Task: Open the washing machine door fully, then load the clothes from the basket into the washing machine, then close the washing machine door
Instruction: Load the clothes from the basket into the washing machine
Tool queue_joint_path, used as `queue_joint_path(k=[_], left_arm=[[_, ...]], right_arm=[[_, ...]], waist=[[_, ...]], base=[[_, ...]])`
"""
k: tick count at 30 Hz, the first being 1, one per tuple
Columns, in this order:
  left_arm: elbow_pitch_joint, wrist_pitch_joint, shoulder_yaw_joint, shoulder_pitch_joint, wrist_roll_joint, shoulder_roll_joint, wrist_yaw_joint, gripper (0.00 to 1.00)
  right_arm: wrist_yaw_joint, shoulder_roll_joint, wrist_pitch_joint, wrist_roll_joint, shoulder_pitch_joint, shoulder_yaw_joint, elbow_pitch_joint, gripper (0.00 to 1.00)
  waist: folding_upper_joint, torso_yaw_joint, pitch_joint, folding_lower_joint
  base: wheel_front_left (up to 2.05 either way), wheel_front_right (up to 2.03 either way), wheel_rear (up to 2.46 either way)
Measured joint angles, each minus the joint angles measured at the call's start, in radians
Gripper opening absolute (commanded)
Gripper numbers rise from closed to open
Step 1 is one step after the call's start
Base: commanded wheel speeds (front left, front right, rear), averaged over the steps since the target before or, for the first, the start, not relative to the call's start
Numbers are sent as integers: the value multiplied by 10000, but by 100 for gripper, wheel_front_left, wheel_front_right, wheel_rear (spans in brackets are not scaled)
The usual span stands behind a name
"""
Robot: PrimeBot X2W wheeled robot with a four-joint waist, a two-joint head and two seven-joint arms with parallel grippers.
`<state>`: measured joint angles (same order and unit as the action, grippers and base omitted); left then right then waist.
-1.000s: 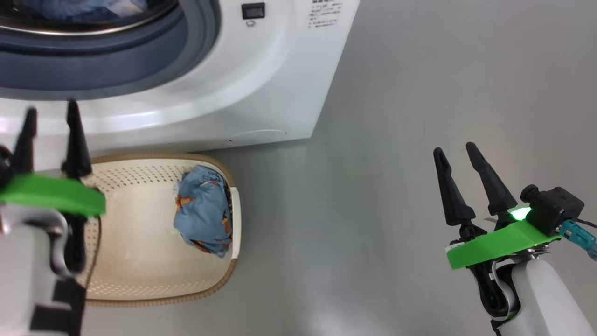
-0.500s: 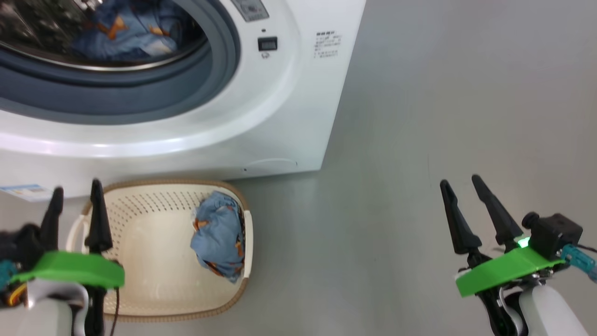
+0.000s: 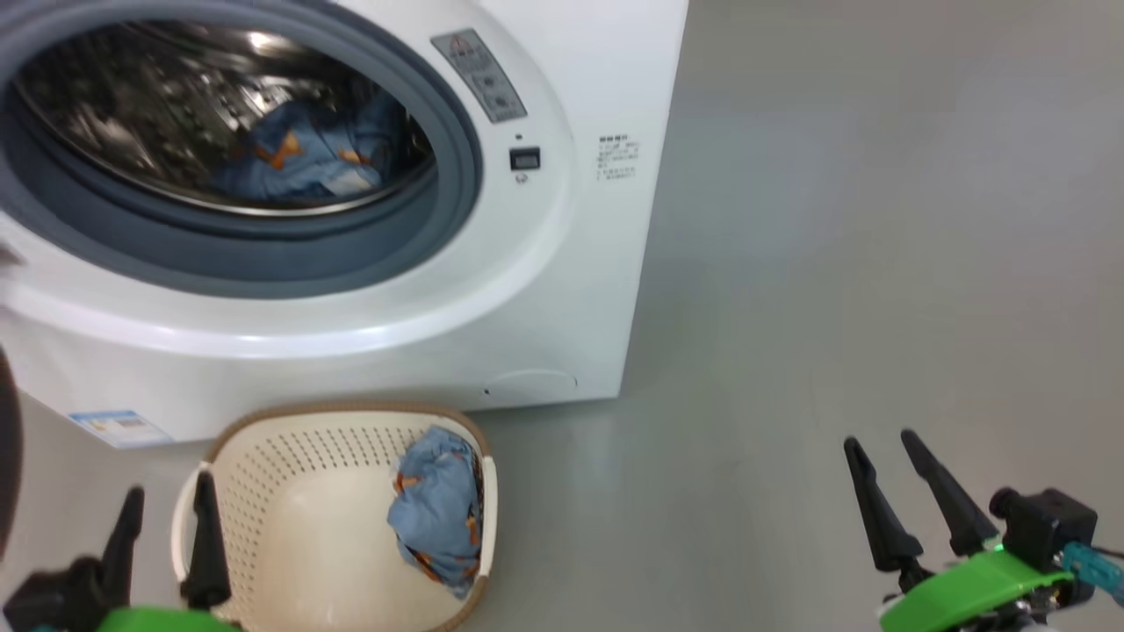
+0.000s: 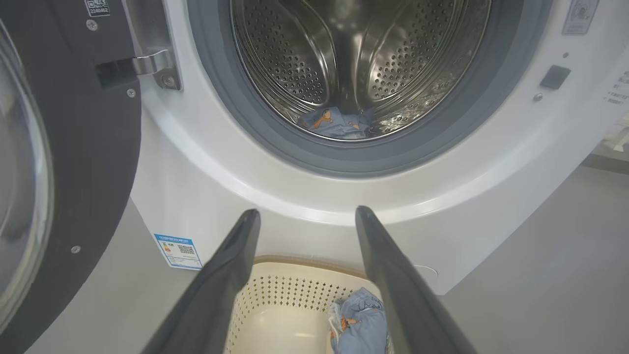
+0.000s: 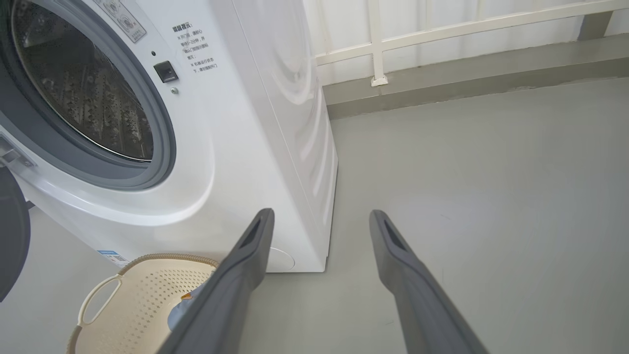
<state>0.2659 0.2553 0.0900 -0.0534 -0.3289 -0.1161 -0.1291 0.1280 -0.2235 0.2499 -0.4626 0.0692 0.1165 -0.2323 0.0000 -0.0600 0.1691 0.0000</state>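
Observation:
The white washing machine (image 3: 562, 290) stands with its door (image 4: 73, 162) swung wide open to the left. One light blue bundle of clothes (image 3: 303, 158) lies in the steel drum (image 4: 354, 64). A second bundle (image 3: 439, 518) rests against the right wall of the cream basket (image 3: 290, 456) on the floor in front of the machine. My left gripper (image 3: 167, 522) hovers open and empty over the basket's left rim. My right gripper (image 3: 882, 452) is open and empty over bare floor, far right of the basket.
Grey floor (image 3: 834, 263) stretches to the right of the machine. A white railing (image 5: 442, 29) and a low kerb run along the back wall. A blue label sticker (image 4: 178, 250) sits low on the machine's front.
The head camera has tilted up, so the drum has come into view and everything has slid down the picture. Both grippers stay open.

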Motion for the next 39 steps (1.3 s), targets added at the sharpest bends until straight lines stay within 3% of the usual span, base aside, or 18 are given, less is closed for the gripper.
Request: queue_joint_path(k=[15, 39], left_arm=[[-848, 0, 318, 1855, 192, 303, 0, 100], [-1108, 0, 445, 2004, 249, 443, 0, 100]], right_arm=[[0, -128, 0, -236, -1226, -311, 104, 100], [0, 67, 0, -228, -1289, -387, 136, 100]], waist=[[0, 135, -1133, 0], [0, 56, -771, 0]], base=[[0, 0, 0], [0, 0, 0]])
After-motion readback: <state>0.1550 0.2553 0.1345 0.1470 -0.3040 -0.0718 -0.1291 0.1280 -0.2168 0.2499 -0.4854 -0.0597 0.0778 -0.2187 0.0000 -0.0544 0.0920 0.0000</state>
